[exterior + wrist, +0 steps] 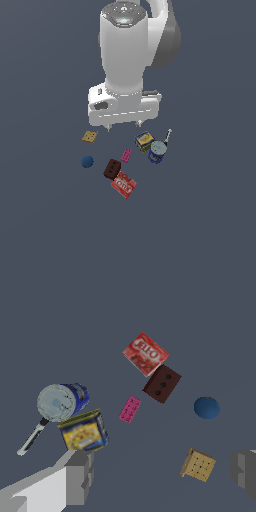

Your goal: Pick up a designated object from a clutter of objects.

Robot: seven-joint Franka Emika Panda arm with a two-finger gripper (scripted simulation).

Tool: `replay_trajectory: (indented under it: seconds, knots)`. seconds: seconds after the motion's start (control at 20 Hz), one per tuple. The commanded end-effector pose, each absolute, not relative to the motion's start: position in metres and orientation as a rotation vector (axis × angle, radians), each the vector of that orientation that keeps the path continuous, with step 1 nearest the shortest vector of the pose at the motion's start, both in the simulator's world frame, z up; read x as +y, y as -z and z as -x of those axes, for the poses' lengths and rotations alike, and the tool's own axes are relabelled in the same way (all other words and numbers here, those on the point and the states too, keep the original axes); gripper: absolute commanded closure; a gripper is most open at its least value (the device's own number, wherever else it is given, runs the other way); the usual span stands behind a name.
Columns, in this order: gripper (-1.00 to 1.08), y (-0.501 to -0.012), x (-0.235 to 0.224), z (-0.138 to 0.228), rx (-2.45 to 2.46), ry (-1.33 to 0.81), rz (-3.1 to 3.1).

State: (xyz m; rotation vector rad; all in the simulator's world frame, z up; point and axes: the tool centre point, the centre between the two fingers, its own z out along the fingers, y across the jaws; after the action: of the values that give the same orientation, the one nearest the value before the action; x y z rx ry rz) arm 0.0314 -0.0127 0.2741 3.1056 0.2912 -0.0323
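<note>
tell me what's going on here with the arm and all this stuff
A Panda arm hangs above a scatter of small items, its gripper open and empty. Nothing is held. The red box lies flat, right against the dark brown block, with a pink piece and blue ball nearby.

Simulated test scene: featureless grey-blue floor (pixel 210 210) (rendered, flat-shaded), no room fixtures.

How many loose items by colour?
Red: 1, red box
Brown: 1, dark brown block
Pink: 1, pink piece
Blue: 2, blue ball, blue can
Yellow-blue: 1, yellow-blue box
Tan: 1, cracker
Marker: 1
Total: 8
</note>
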Motion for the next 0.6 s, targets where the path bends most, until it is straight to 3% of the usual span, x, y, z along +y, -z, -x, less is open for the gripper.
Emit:
replay_trajectory:
  seconds: [0.0,0.55]
  knots:
    - [-0.92,-0.261,-0.013,-0.043,0.385,0.033,-3.093]
    - [-0.92,-0.191,-0.015,-0.096,0.84,0.029,-3.003]
